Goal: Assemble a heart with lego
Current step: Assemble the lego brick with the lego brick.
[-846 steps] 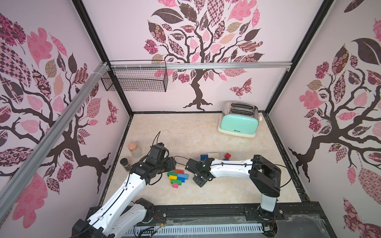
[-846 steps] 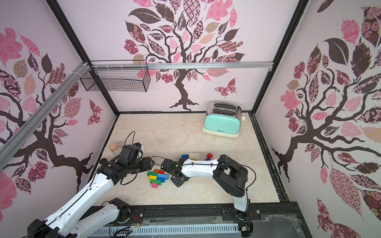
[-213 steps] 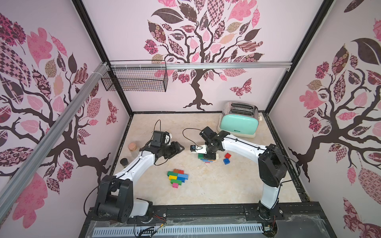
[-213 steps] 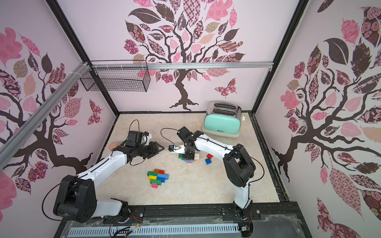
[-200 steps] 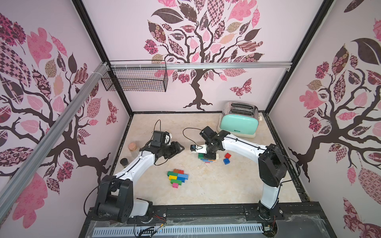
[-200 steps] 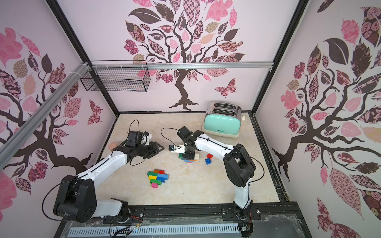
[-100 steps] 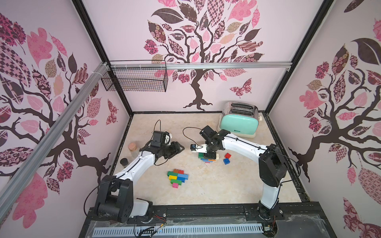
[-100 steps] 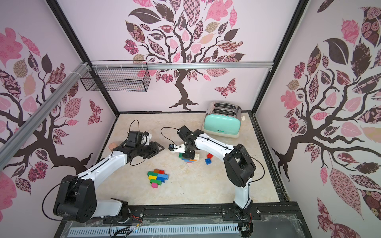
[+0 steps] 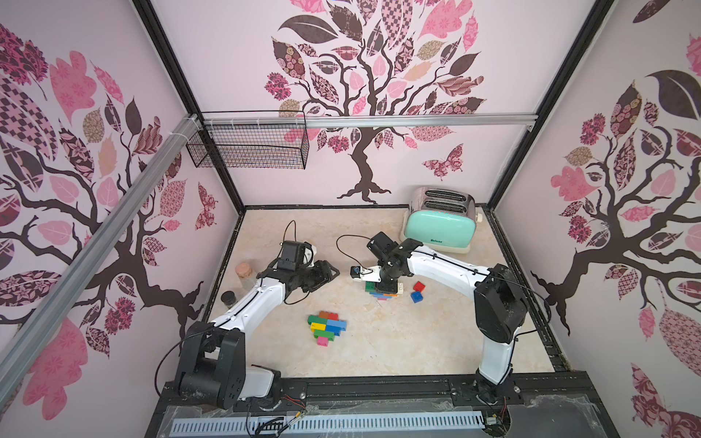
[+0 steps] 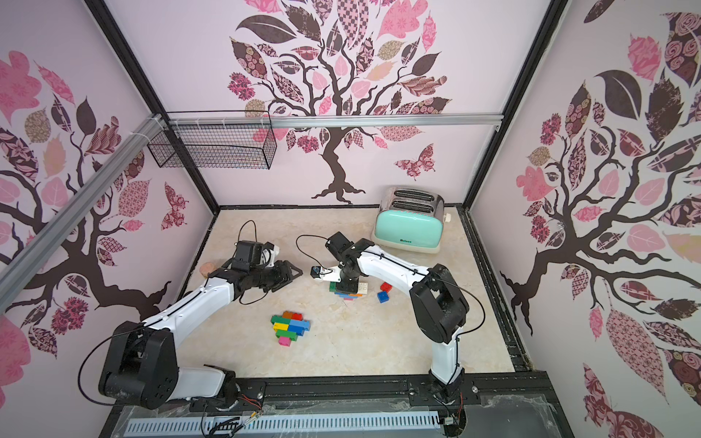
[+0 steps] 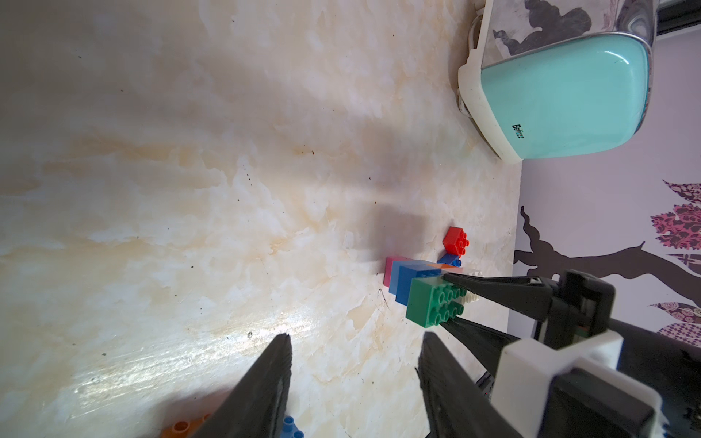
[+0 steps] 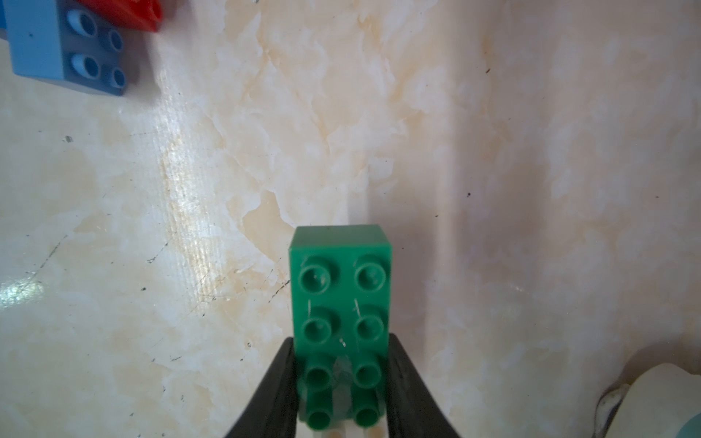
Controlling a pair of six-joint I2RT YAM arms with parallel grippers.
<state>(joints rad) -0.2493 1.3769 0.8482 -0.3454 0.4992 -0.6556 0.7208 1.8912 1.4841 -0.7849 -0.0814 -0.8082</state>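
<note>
A flat cluster of joined lego [image 9: 327, 327] [image 10: 290, 326] in green, yellow, blue, red, orange and pink lies front-centre. Farther back is a small pile of lego [image 9: 383, 295] [image 10: 351, 294]: blue, pink, orange, white. My right gripper [image 9: 387, 284] [image 10: 343, 284] [image 12: 341, 341] reaches down from above, shut on a green oblong brick [image 12: 339, 288] [image 11: 432, 305] at the pile's top. I cannot tell whether the brick rests on the pile. My left gripper [image 9: 333, 271] [image 10: 297, 271] [image 11: 356, 337] is open and empty, a little to the left of the pile.
A loose red brick [image 9: 418, 286] [image 11: 455, 240] and a blue brick [image 9: 416, 297] [image 12: 60, 41] lie right of the pile. A mint toaster [image 9: 440, 227] [image 10: 409, 227] stands at the back right. Two small jars [image 9: 244, 271] [image 9: 228, 298] stand by the left wall.
Four seconds ago both grippers were at the front beside the flat cluster; both have since moved back toward the pile. Over the last second nothing has visibly moved.
</note>
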